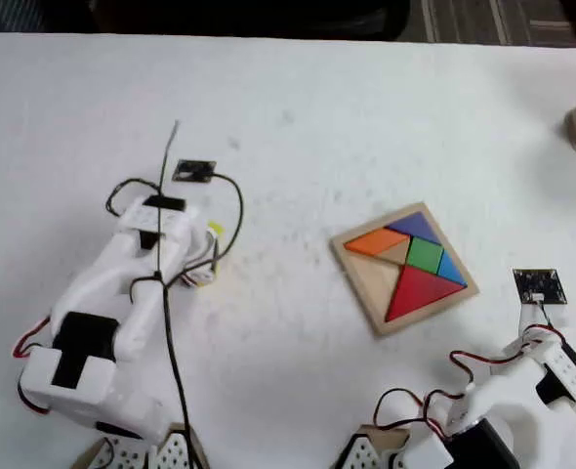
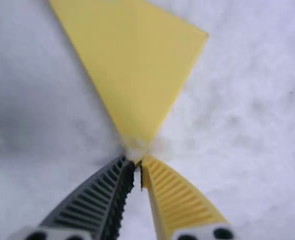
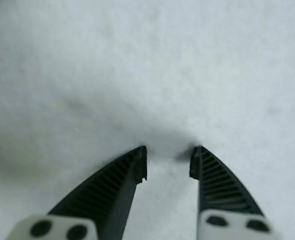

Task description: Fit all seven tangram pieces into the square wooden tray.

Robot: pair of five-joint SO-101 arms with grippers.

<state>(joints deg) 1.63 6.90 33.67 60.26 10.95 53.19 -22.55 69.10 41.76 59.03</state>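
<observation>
Left gripper [image 2: 138, 167] closed, pinching yellow triangle [image 2: 137, 65] by corner tip. Triangle probably thin, stiff, light, slick; may pivot. Right gripper [image 3: 168, 162] part-open, empty.

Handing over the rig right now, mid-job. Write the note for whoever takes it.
Left gripper: shut on a corner of the yellow triangle, at the table, apart from the wooden tray.
Right gripper: open, empty, over bare table.
Done: orange piece, purple piece, green piece, blue piece, red piece sit in the tray.
Left: at least the yellow triangle, into the tray's bare wood.
</observation>
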